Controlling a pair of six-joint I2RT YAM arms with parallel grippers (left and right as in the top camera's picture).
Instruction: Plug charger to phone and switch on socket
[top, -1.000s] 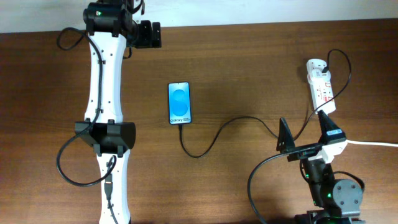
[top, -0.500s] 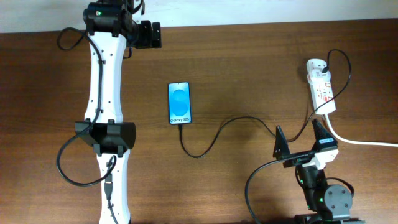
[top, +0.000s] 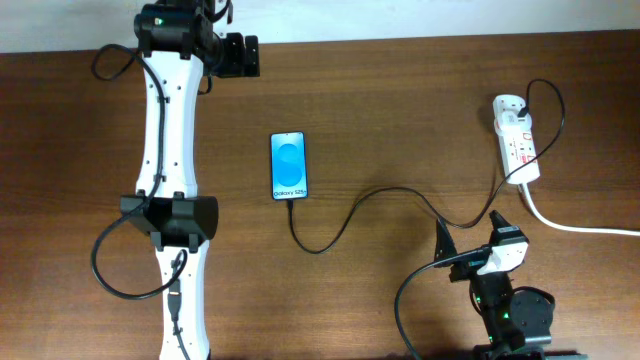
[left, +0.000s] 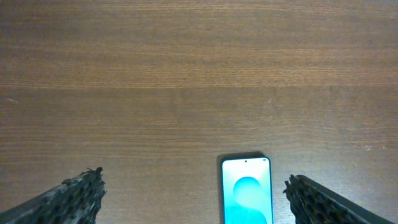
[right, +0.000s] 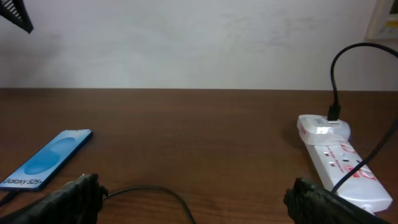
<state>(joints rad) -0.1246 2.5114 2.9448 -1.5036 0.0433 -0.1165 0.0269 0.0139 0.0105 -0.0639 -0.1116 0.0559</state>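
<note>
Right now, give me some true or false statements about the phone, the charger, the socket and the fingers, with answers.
1. The phone lies screen up, showing blue. True.
2. The charger runs to the phone's lower end. True.
3. The right fingers are shut on the charger. False: they stand open and hold nothing.
4. The socket lies to the left of the phone. False: it lies far to the phone's right, near the table's edge.
5. A white cord leaves the socket. True.
</note>
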